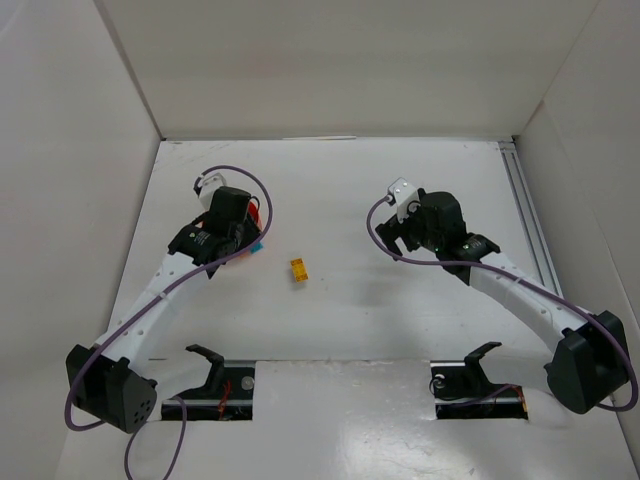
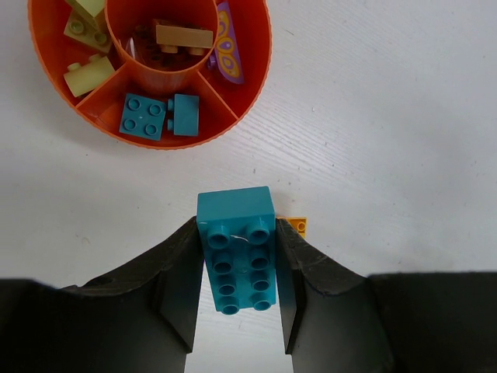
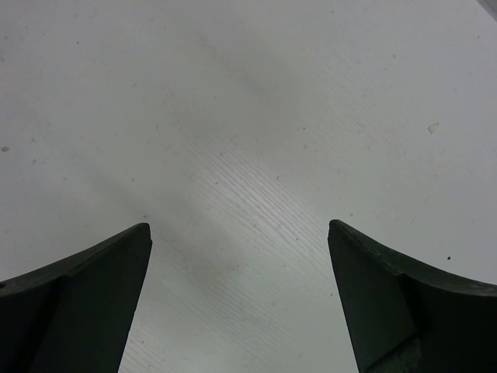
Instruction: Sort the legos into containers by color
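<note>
- So, the left arm (image 1: 165, 280)?
- Stretched forward, wrist down, left tool (image 2: 238, 233) clamped on a teal eight-stud brick (image 2: 237, 268) near the divided orange bowl (image 2: 262, 54).
- Right?
- Right tool (image 3: 239, 227) spread wide above the bench (image 3: 248, 116).

A long teal lego (image 2: 237, 249) is being pinched, studs showing, between the left gripper's (image 2: 239, 225) fingers, just near of the round orange-red bowl (image 2: 105, 109); two teal bricks (image 2: 159, 116) are lying in its near compartment, pale lime ones (image 2: 87, 74) left, a brown one (image 2: 183, 36) centre, a purple piece (image 2: 227, 47) right; a small orange brick (image 1: 299, 270) is sitting alone to the bowl's right.
</note>
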Available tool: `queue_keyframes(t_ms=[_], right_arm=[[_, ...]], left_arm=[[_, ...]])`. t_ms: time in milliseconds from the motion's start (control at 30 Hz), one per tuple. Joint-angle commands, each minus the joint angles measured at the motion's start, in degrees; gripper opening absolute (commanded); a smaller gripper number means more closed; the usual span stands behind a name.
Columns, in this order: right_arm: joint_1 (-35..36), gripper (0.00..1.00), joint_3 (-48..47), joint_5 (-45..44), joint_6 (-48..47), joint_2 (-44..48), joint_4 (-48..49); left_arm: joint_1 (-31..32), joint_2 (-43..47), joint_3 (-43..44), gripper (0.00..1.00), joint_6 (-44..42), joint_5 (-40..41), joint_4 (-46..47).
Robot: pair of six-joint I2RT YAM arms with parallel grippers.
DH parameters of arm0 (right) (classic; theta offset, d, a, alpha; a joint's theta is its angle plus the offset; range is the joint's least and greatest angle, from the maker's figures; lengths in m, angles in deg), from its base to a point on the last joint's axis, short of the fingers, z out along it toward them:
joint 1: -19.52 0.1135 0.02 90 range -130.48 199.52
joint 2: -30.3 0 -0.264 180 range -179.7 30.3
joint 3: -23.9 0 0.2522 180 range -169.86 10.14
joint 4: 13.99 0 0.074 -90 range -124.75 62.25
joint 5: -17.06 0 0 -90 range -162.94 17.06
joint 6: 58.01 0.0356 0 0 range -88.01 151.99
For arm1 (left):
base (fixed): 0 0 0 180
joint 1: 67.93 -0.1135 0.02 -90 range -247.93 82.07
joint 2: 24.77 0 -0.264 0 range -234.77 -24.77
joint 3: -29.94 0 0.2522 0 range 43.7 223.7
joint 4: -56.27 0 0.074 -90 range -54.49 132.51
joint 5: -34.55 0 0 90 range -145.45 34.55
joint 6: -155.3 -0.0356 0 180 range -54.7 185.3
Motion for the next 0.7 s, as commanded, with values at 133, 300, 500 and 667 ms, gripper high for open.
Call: queue_keyframes(t_ms=[133,300,500,667], right_arm=[[-0.4,1.0,0.1,0.4,0.4,1.5,2.7],[-0.4,1.0,0.6,0.4,0.4,1.5,2.7],[-0.4,1.0,1.2,-0.1,0.4,2.0,3.3],[-0.4,1.0,1.2,-0.1,0.4,2.0,3.3]], left_arm=[[0.2,1.5,1.1,0.0,0.5,2.2,-0.4],[0.2,1.5,1.1,0.0,0.5,2.8,0.1],[0.2,1.5,1.6,0.0,0.5,3.9,0.1],[0.2,0.9,2.2,0.0,-0.1,3.9,0.1]])
